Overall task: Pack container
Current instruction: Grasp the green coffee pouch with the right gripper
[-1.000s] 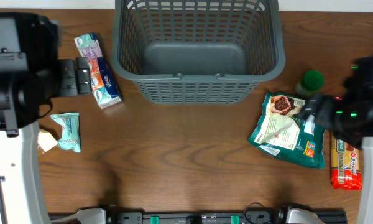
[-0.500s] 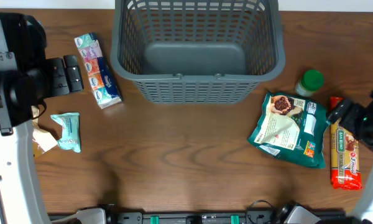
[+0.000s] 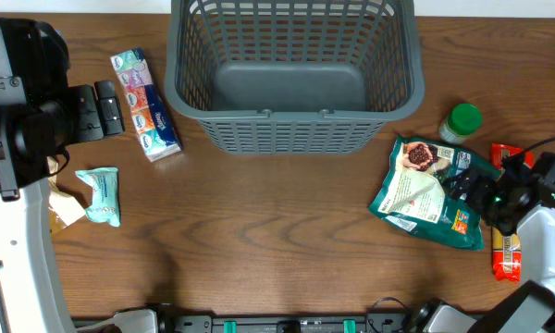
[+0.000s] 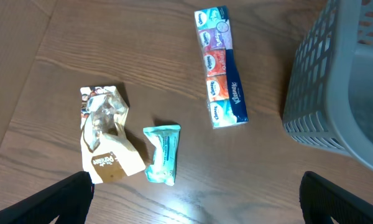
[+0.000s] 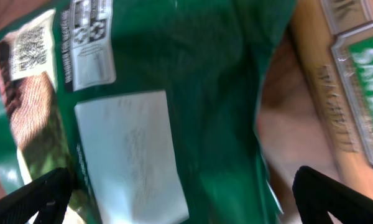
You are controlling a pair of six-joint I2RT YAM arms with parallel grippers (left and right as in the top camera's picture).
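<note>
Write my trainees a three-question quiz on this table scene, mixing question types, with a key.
1. True or false: the container is empty.
2. The right gripper hangs over: A) the green bag; B) the tissue pack; C) the green-capped bottle.
3. Fill in: the left gripper and the right gripper are both ___.
Key: 1 true; 2 A; 3 open.
</note>
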